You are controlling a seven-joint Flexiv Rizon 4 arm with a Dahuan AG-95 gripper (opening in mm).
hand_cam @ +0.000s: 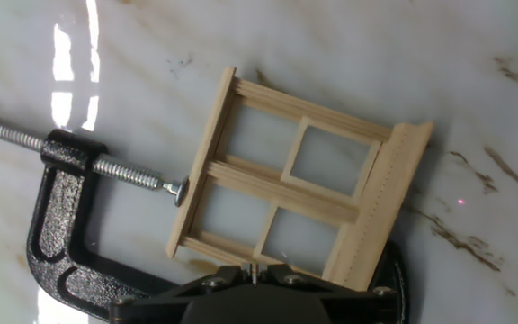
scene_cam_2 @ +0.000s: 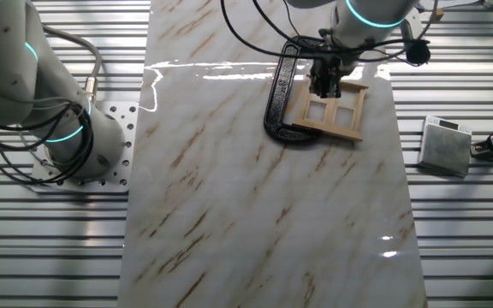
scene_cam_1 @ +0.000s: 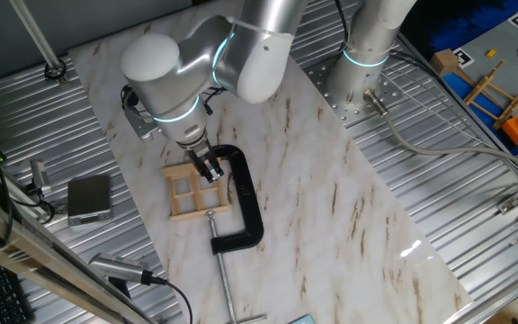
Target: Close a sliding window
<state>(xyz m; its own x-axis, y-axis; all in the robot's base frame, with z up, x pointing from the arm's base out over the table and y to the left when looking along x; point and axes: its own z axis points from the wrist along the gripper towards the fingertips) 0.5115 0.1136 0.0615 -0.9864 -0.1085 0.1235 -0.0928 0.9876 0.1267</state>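
The sliding window [scene_cam_1: 194,193] is a small light-wood frame with four panes, lying flat on the marble board. A black C-clamp [scene_cam_1: 245,200] grips it on one side. It also shows in the other fixed view [scene_cam_2: 333,109] and fills the hand view [hand_cam: 295,180], where the clamp's screw pad [hand_cam: 177,189] presses its left rail. My gripper [scene_cam_1: 210,170] stands over the window's edge nearest the clamp's body, fingers pointing down and close together with nothing held. In the hand view the gripper [hand_cam: 254,268] sits at the window's lower rail. It does not touch the wood.
The marble board [scene_cam_1: 331,207] lies on a ribbed metal table. A grey box [scene_cam_1: 89,198] sits off the board's left. A second arm's base [scene_cam_1: 367,54] stands at the back. Coloured toys and a wooden rack [scene_cam_1: 497,85] are at the far right.
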